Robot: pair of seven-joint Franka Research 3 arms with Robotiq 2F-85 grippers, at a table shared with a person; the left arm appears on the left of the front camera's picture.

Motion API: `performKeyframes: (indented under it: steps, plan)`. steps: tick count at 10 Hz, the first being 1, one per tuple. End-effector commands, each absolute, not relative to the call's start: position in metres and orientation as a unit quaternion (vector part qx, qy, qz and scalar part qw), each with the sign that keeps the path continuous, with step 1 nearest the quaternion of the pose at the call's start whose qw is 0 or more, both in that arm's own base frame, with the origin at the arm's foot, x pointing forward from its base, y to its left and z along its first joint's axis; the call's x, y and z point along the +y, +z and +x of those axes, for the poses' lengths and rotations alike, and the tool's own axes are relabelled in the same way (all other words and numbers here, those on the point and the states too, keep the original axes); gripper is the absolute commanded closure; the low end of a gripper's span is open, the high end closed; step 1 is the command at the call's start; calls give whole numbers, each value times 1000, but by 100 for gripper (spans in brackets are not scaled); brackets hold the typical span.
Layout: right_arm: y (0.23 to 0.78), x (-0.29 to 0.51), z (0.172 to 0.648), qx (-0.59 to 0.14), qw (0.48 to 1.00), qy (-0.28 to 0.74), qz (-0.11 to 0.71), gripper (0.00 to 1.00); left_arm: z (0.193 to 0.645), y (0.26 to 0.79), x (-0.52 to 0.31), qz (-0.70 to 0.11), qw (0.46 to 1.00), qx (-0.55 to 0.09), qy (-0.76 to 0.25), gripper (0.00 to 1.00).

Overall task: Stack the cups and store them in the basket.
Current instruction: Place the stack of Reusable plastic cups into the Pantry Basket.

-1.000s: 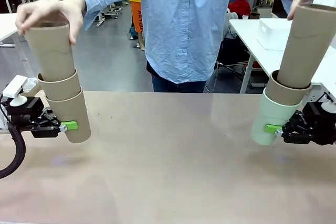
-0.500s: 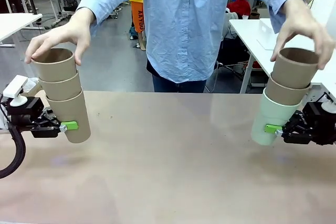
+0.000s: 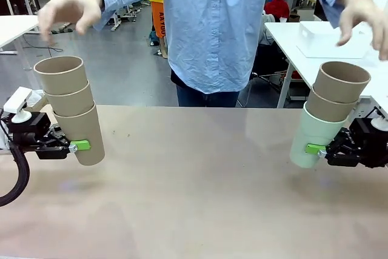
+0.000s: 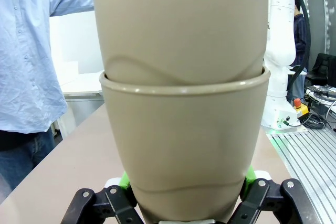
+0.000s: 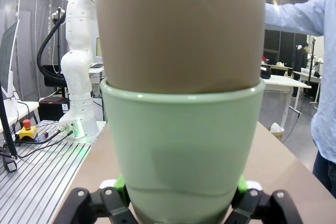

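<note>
Left gripper (image 3: 82, 145) clamps a three-cup tan stack (image 3: 68, 107), right gripper (image 3: 312, 148) the mint-based stack (image 3: 330, 110); merging them likely demands level, aligned, gentle nesting.

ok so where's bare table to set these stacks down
The whole middle of the table is bare, between the tan stack in the left claw and the mint-based stack in the right claw. Both side edges are crowded, with the person's hand above one stack and their other hand above the other.
</note>
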State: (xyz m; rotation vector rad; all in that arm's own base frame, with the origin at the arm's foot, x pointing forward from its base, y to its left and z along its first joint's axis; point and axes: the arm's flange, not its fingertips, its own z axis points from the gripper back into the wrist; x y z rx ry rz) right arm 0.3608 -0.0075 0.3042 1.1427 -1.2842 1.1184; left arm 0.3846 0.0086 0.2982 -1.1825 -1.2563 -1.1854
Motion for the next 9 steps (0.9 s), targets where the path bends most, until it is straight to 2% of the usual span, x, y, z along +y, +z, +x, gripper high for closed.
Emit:
performKeyframes:
  steps: [1,9]
  plan:
    - [307,-7,362,-538,516,470,473,16,383,301,8,-490,495,-523,-491,16]
    - [307,-7,362,-538,516,470,473,16,383,301,8,-490,495,-523,-491,16]
